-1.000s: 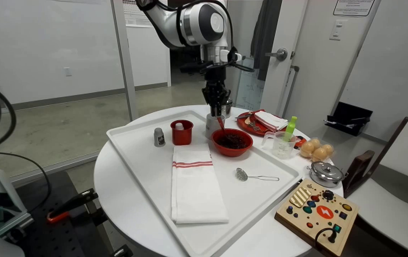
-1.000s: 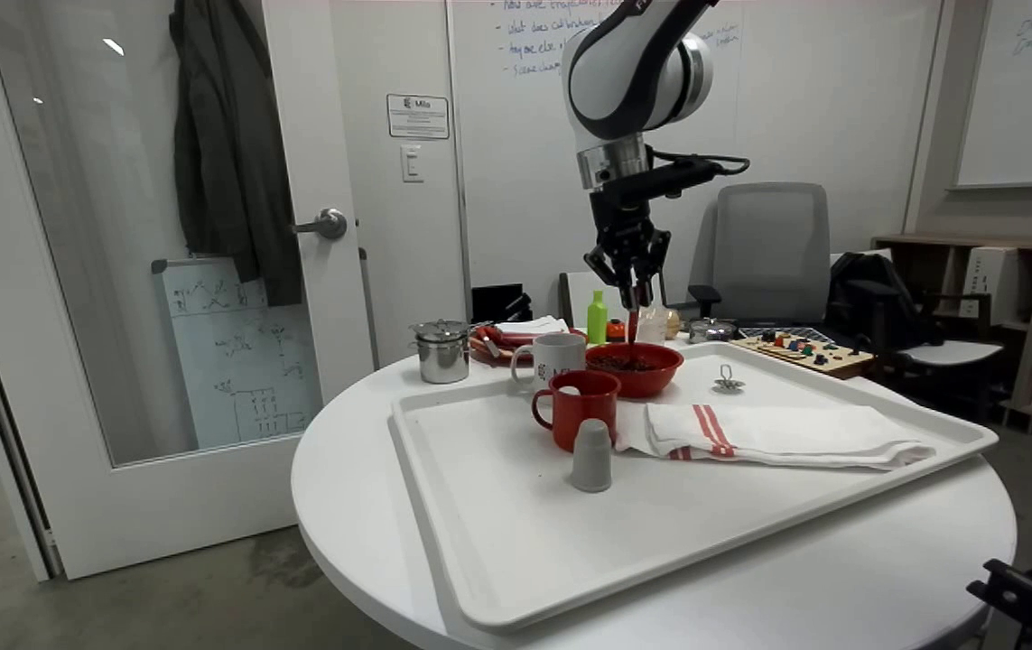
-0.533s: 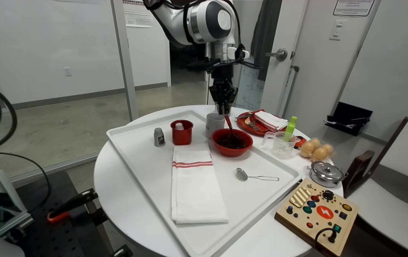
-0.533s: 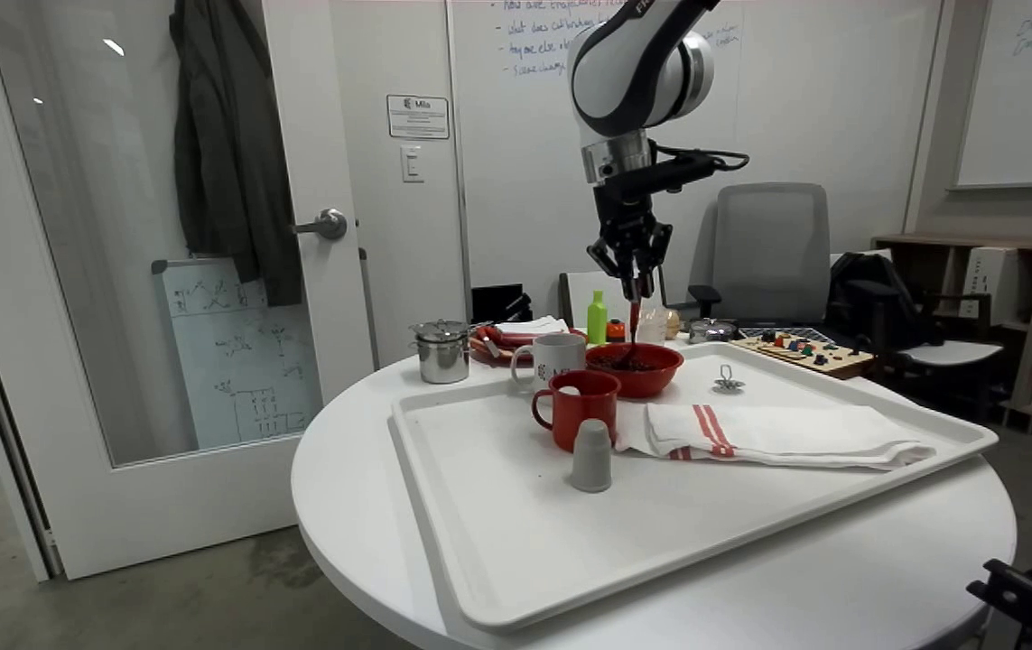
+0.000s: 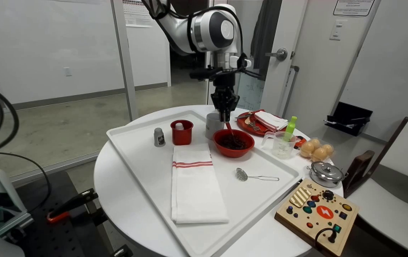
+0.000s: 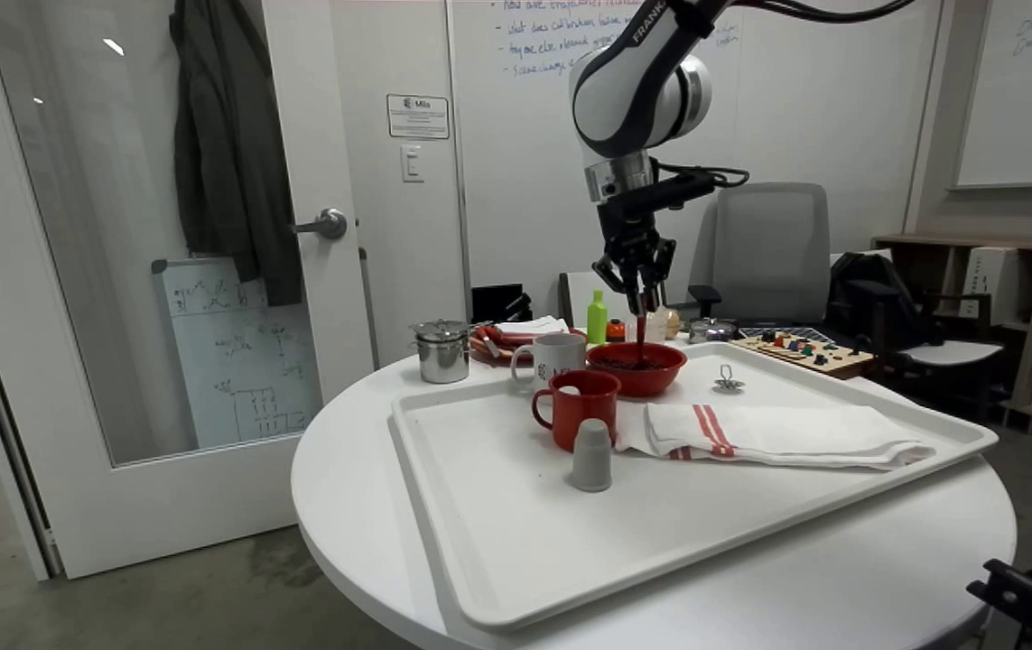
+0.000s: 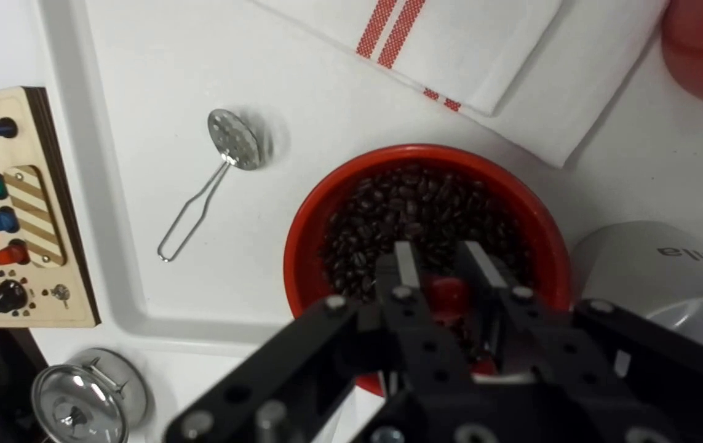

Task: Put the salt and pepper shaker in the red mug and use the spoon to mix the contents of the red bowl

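"Above the red bowl (image 5: 230, 152), how does the claw (image 7: 440, 261) stand?"

"Its two fingers are close together, parted only by a red utensil (image 6: 642, 329) pinched between them. The lower end of that utensil is down in the dark beans (image 7: 413, 209) inside the bowl."

"Is that utensil a spoon?"

"I cannot tell; its tip is hidden among the beans. Near the bowl, but apart from it, a metal spoon with holes (image 7: 234, 140) lies on the tray (image 5: 146, 157), its head closer to the bowl than the end of its looped handle."

"Where is the red mug (image 5: 182, 137)?"

"In an exterior view it stands to the left of the bowl, apart from it. A pale shaker (image 5: 179, 126) is inside the mug, its top showing."

"And the grey shaker (image 5: 159, 137)?"

"Seen from there, it is upright on the tray, farther left of the bowl than the mug."

"What else is close by?"

"A white mug (image 6: 559, 357) stands just beside the bowl; whether the two touch, I cannot tell. A folded cloth (image 5: 198, 189) with red stripes lies on the tray, in front of the bowl and to its left in an exterior view."
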